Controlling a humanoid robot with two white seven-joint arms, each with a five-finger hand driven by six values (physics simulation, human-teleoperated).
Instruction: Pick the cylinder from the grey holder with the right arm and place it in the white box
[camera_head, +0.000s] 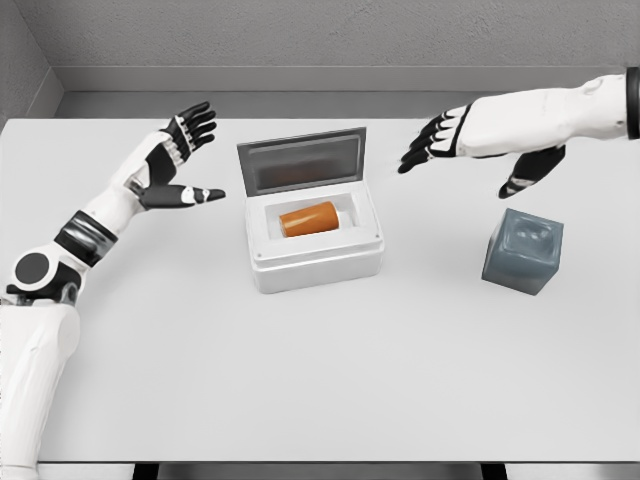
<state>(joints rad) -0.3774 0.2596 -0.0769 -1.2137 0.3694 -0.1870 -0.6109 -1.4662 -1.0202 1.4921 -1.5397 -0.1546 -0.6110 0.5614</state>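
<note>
- I see a pale table (300, 400) under grey walls.
- The orange cylinder (308, 219) lies inside the white box (318, 262), long axis 9-to-3.
- My right hand (470, 140), fingers spread and empty, hovers at the box's 2 o'clock, above the grey holder (522, 251).
- Left hand (172, 160) spread too.

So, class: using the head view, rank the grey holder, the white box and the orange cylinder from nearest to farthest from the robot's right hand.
1. Grey holder: on the table just below the open right hand.
2. White box: to the hand's left, mid-table, lid up.
3. Orange cylinder: lying inside the box, past its near wall.
</note>
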